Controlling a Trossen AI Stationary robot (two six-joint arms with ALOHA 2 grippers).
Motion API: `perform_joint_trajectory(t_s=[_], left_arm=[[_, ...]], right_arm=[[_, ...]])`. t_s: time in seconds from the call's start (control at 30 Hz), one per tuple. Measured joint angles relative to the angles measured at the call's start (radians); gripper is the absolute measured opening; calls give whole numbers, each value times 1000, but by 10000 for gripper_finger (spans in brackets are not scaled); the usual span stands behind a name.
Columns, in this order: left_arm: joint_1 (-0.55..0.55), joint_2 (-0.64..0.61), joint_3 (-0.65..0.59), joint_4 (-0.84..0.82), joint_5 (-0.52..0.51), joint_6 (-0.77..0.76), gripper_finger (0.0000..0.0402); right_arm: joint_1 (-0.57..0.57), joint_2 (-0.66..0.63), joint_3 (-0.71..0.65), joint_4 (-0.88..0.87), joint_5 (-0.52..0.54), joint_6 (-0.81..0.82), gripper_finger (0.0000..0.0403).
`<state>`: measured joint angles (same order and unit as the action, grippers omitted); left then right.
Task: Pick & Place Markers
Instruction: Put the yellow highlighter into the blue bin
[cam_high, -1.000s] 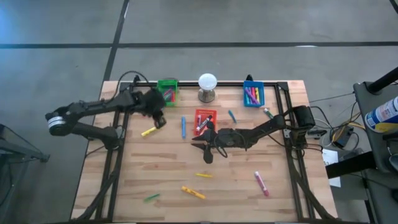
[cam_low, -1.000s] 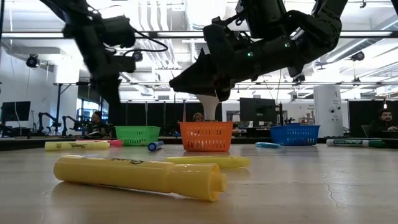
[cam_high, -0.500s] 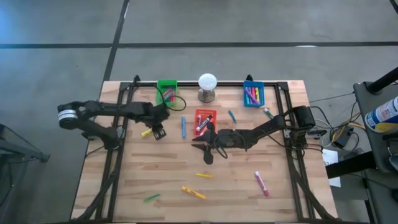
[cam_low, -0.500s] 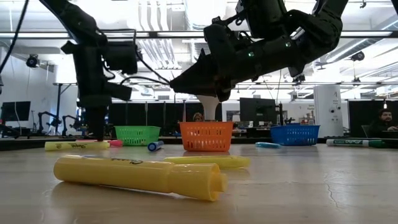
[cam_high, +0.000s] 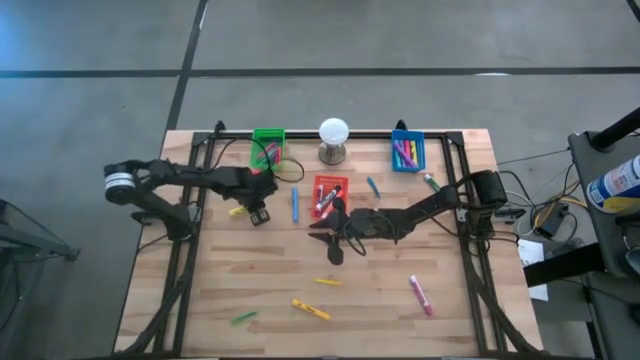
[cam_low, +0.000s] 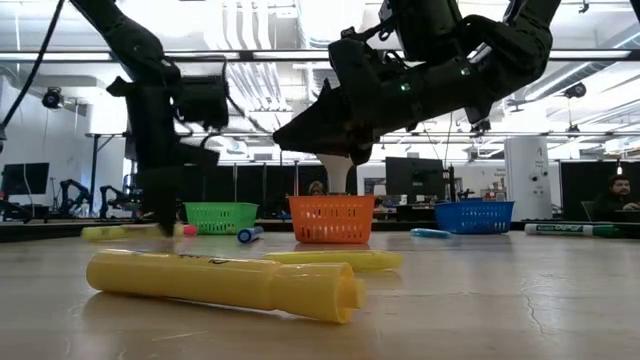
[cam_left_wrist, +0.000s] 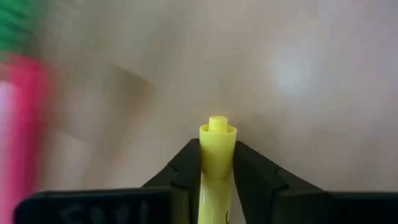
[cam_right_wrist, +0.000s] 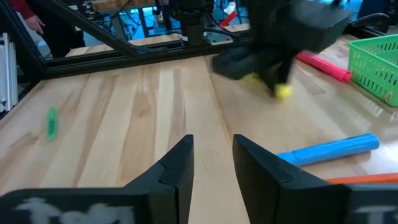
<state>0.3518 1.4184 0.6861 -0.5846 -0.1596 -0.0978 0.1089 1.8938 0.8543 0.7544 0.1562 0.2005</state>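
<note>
Several markers lie scattered on the wooden table (cam_high: 250, 290). My left gripper (cam_high: 252, 213) is down at the table's left, near the green bin (cam_high: 268, 148), shut on a yellow marker (cam_high: 238, 211). A pink marker (cam_left_wrist: 22, 124) lies beside it. My right gripper (cam_high: 328, 242) hangs open above the table's middle, just near of the red bin (cam_high: 329, 193), with nothing between its fingers (cam_right_wrist: 180, 165). Loose on the table are a blue marker (cam_high: 295, 204), two yellow ones (cam_high: 327, 282) (cam_high: 311, 309), a green one (cam_high: 243, 318) and a pink one (cam_high: 420, 294). My left gripper pinches the yellow marker's barrel close to one end (cam_left_wrist: 217, 140) between its two fingers (cam_left_wrist: 186, 171). They come from above, pointing steeply down, one on each long side. The marker's nubbed end sticks out just past the fingertips. The marker (cam_low: 105, 232) lies flat at table level.
A blue bin (cam_high: 406, 152) with markers stands at the far right, and a white ball on a grey stand (cam_high: 333, 131) at the far middle. Black frame rails (cam_high: 190, 250) run along both table sides. Another blue marker (cam_high: 373, 187) lies right of the red bin.
My left gripper has come down from beside the green bin toward the table's near edge and onto the yellow marker. My right gripper has kept still.
</note>
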Motion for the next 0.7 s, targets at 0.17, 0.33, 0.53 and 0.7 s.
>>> perform_joint_trajectory(t_s=[0.17, 0.33, 0.53, 0.7], left_arm=[[-10, -153, -26, 98, -13, -27, 46], [-64, -338, -159, 438, 72, -112, 46], [-149, -378, -430, 1265, 217, -268, 46], [-205, -277, -538, 1695, 258, -262, 46]], right_arm=[[19, -5, -28, -12, 3, 10, 93], [59, -10, -81, -12, 106, 33, 99], [62, -6, -83, 20, 139, 59, 130], [54, -6, -79, 127, 145, 39, 170]])
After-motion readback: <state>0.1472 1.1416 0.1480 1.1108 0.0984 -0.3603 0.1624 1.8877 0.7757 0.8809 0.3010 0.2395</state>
